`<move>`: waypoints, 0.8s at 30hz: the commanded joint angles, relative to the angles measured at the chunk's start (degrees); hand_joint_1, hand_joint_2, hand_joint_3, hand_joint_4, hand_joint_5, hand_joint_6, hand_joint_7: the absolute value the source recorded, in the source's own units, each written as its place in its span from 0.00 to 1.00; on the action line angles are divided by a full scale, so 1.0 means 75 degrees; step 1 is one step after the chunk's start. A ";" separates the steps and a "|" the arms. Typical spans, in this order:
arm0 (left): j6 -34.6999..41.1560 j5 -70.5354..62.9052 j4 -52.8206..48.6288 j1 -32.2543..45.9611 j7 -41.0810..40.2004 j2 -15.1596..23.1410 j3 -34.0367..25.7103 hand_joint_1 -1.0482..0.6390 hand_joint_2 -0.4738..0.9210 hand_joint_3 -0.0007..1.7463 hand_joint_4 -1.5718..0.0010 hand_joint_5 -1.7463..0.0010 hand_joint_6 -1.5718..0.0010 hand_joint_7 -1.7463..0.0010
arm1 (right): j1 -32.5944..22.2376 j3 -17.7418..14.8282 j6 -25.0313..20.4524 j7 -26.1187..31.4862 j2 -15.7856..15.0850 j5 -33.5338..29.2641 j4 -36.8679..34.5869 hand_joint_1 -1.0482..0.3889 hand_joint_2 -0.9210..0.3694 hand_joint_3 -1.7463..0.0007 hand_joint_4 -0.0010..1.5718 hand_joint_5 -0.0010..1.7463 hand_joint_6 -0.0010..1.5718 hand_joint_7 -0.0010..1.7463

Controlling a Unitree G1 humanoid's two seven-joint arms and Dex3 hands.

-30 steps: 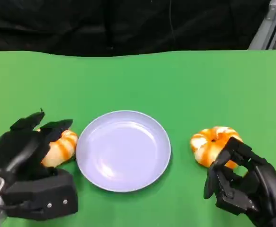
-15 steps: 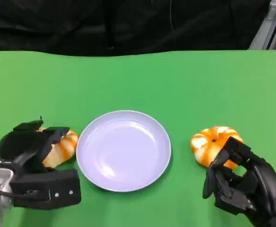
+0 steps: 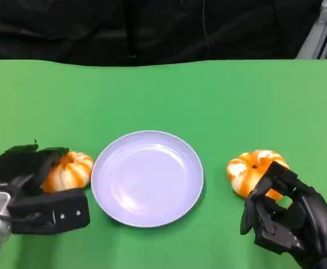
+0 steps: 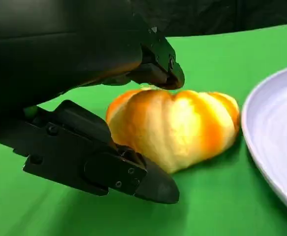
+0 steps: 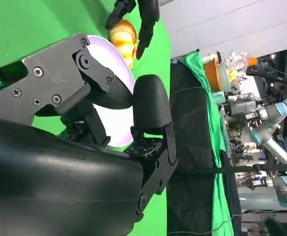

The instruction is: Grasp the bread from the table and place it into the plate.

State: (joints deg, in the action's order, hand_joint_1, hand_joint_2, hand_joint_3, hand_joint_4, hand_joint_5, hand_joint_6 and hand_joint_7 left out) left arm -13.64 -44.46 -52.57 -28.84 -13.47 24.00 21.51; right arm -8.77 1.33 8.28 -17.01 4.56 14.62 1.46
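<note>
**Operator:** What do you have closest in, and is there any writing to read?

**Observer:** No lettering you could read on anything. Nearest to you, your right hand (image 3: 289, 216) is a matte black, hard-shelled thing with small screw heads, its fingers curled inward around nothing. Just beyond its fingertips but not touching them sits a bread roll (image 3: 256, 171), round and ribbed like a small pumpkin, glossy orange with pale stripes.

**Operator:** And the left side?

**Observer:** Your left hand (image 3: 31, 188) has its fingers set on either side of the second bread (image 3: 69, 171). In the left wrist view one fingertip (image 4: 168, 73) rests on the top of that bread (image 4: 175, 125) and another finger lies low along its near flank, but you cannot tell whether they are truly clamped on it; it still sits on the green table (image 3: 163, 95).

**Operator:** The plate?

**Observer:** Just past that bread, away from your left hand, is the plate (image 3: 146, 216), round, smooth, pale lilac with a shallow raised rim, lying between your two hands. The table is a flat matte green cloth, and beyond it hangs black fabric.
</note>
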 commanded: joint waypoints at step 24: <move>-0.0179 0.0717 -0.0960 -0.0228 -0.0671 -0.0454 0.0376 0.52 1.00 0.16 0.39 0.91 0.40 0.93 | -0.0064 0.0016 -0.0016 0.0094 -0.0039 0.0001 0.0202 0.64 0.28 0.31 0.55 1.00 0.39 0.99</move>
State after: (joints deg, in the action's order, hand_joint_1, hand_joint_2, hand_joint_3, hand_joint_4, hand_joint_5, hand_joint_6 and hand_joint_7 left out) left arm -14.85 -40.37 -58.98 -31.13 -17.30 21.26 25.11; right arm -8.97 1.47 8.19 -16.87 4.60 14.59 1.84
